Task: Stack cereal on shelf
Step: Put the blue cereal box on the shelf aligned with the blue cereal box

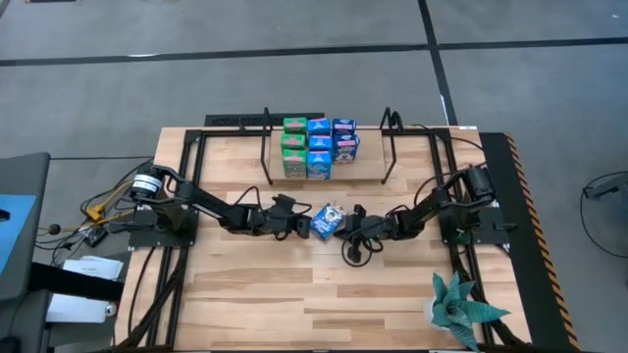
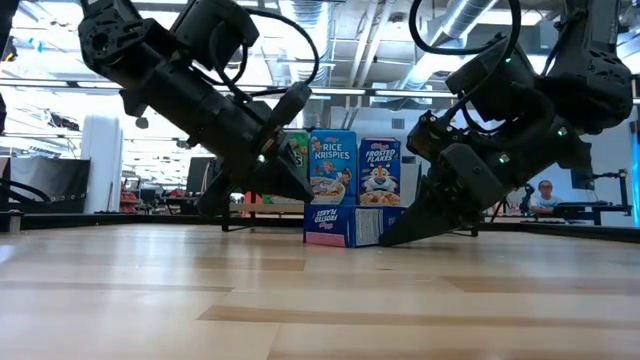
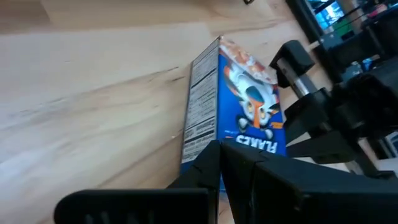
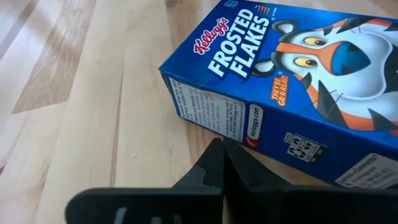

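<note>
Cereal sits in two places: one dark blue Frosted Flakes box (image 1: 329,221) lies flat on its back, picture side up, on the tabletop (image 1: 294,294) near the middle, and a block of small boxes stands upright on the shelf (image 1: 235,176) at the far edge. In that block, green boxes (image 1: 293,147) are on the left, light blue boxes (image 1: 319,149) in the middle and dark blue boxes (image 1: 344,139) on the right, packed side by side between the black wire uprights (image 1: 265,147).

Both arms reach inward and low toward the lying box. The left gripper (image 1: 300,224) is at its left edge, fingers closed together with nothing between them, tips just beside or touching the box. The right gripper (image 1: 350,224) is at the box's right edge, fingers likewise closed and empty, tip close against the side panel; in the right wrist view the closed tip (image 4: 221,155) points at the box's lower corner. Whether either tip truly touches the cardboard cannot be told.

A green toy plant (image 1: 459,309) lies at the tabletop's near right corner.
</note>
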